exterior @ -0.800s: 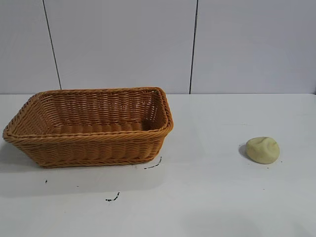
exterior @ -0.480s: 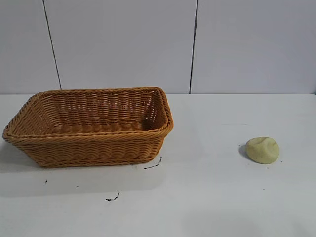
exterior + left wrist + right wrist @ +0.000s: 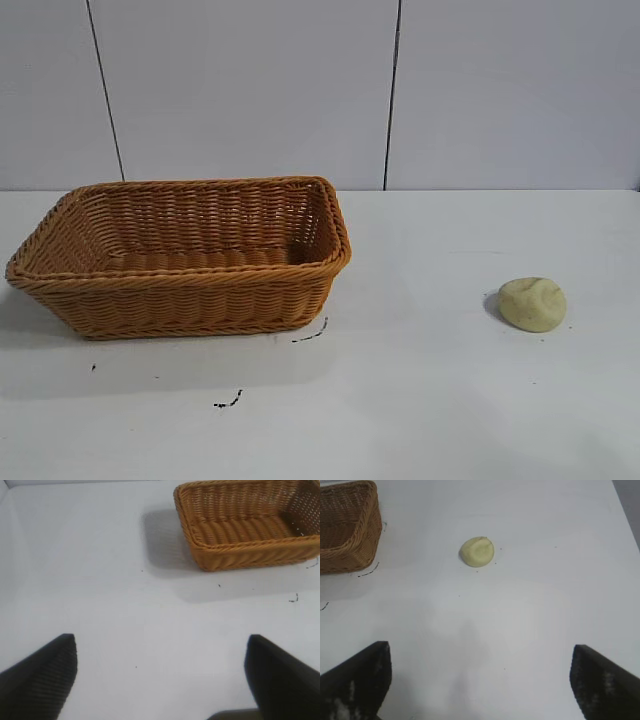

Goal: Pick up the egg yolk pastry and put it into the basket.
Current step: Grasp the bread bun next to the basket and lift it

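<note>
Pastry pickup is only starting: the egg yolk pastry (image 3: 532,304) sits on the table (image 3: 450,400), well apart from the basket (image 3: 180,300). I see my right gripper (image 3: 480,680) spread wide and empty, short of it. Left gripper (image 3: 160,675), likewise wide and empty, waits near the basket. Next I judge I should reach forward, straddle the pastry and close gently.

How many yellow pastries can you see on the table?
1. The egg yolk pastry sits alone on the white table, well right of the basket, which looks empty.
</note>
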Robot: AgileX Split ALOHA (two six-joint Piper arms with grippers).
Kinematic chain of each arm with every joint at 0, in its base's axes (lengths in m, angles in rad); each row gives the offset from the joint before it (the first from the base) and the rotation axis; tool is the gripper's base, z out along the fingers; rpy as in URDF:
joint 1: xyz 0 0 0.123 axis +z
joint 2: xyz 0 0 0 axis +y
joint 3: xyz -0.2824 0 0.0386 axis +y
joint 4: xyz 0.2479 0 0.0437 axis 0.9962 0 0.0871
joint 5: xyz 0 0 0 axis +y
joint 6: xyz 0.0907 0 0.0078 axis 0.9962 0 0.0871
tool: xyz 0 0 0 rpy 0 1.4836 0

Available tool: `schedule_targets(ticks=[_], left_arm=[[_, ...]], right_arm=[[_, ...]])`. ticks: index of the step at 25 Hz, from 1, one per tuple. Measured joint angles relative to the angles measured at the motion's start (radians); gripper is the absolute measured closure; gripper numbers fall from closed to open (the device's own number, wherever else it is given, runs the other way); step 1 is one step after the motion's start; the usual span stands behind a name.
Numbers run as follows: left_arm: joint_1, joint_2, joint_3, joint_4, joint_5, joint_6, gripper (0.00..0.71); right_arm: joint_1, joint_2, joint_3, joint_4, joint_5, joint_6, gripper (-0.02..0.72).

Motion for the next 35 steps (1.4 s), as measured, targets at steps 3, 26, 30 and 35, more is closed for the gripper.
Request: schedule_targets(ticks=[3, 26, 30, 35], left_arm=[[0.000, 0.000, 0.000, 0.000, 0.000, 0.000, 0.017], [0.000, 0.000, 0.000, 0.000, 0.000, 0.000, 0.017], [0.000, 0.000, 0.000, 0.000, 0.000, 0.000, 0.017], [0.000, 0.000, 0.000, 0.000, 0.000, 0.000, 0.017]], right_arm=[[0.000, 0.204, -0.080, 0.000, 0.000, 0.003, 0.008], [0.000, 1.459, -0.703, -0.002, -0.053, -0.024, 0.008], [0.000, 1.541, -0.753, -0.003, -0.057, -0.024, 0.008], [0.000, 1.565, -0.760, -0.001, -0.083, -0.039, 0.008]])
